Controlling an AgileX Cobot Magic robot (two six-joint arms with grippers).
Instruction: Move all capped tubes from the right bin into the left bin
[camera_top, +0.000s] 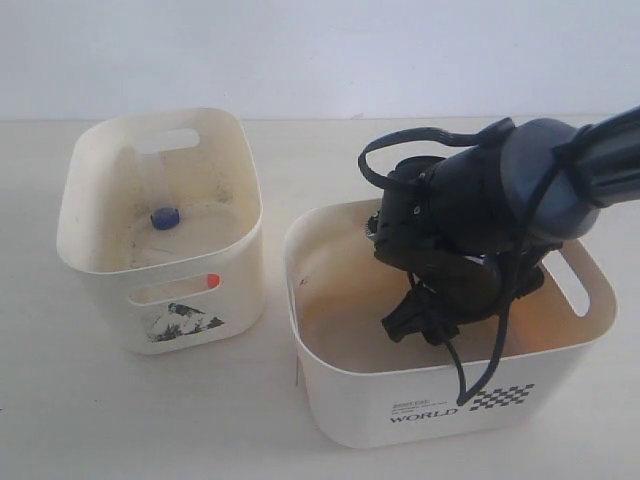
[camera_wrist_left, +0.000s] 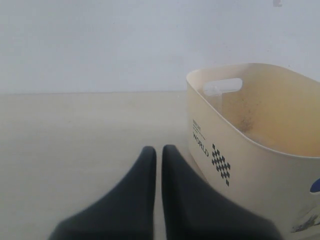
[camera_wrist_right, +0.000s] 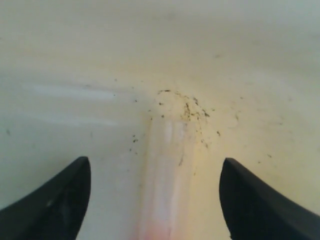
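Right claw, my own, lowered into the right bin; jaws spread wide, nothing held; a dark finger stands to either side with the bin floor showing between them. Clear tube lying flat on that floor, directly between the fingers and apart from both; its long axis runs straight away from my wrist, parallel to the fingers and square to the line along which they close. Judgement: a plain closing would take the tube across its width, with no turn of the wrist needed. The cap is not made out; the near end is only a pinkish blur. Beyond, across the gap between the bins, the left bin already holds a blue-capped tube; an orange-red cap shows through its front slot. Left claw pressed shut, over the table outside the bins; the right arm is plainly the nearer.
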